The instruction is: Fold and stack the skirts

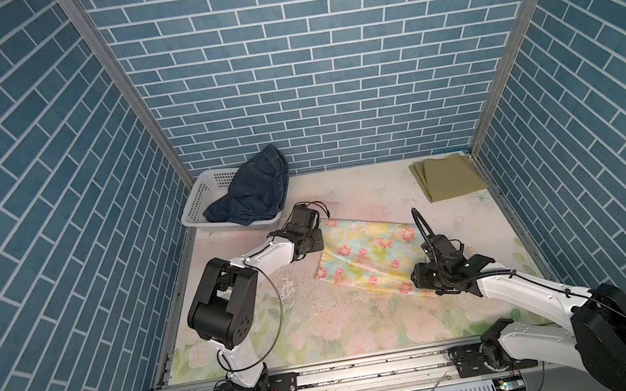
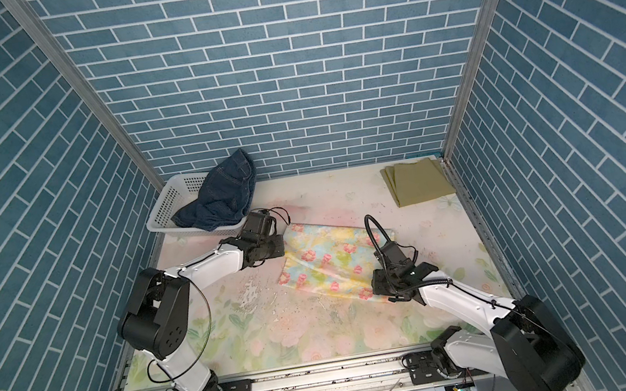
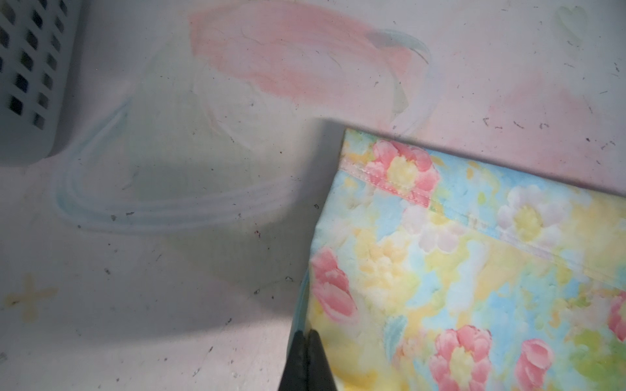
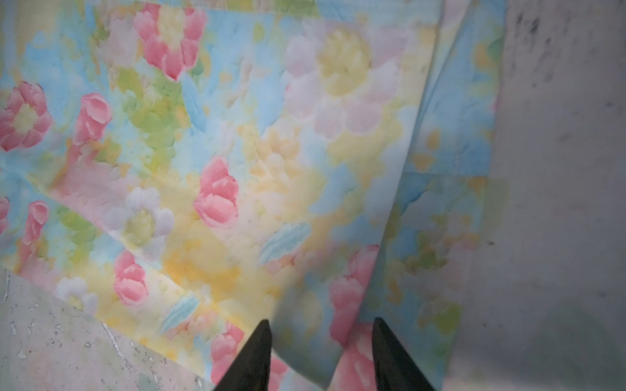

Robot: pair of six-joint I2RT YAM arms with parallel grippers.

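- Left claw (image 3: pixel 306 337) is pinched fully closed. Its two black tips meet on the side edge of the floral skirt (image 1: pixel 366 253), not far from a corner where a stitched band runs along the cloth.
- Right claw (image 4: pixel 321 338) stands partly open with its tips apart, and a raised fold of the same skirt bulges up between them. I cannot tell whether the tips are touching the cloth.
- The floral skirt lies in the middle of the table (image 1: pixel 323 329), slanting from the left claw across to the right one. It is pastel blue and yellow with pink and whitish flowers, and mostly flat. A long crease runs across it, and at the right claw's end its layers sit offset.
- The denim skirt (image 1: pixel 256 190) is dark blue with pale stitching. It is crumpled in a heap, half in and half over the white perforated basket (image 1: pixel 199 203) at the far left corner.
- The olive skirt (image 1: pixel 449 178) is plain and folded flat into a neat rectangle whose layered edges show. It sits in the far right corner, well apart from the other two.
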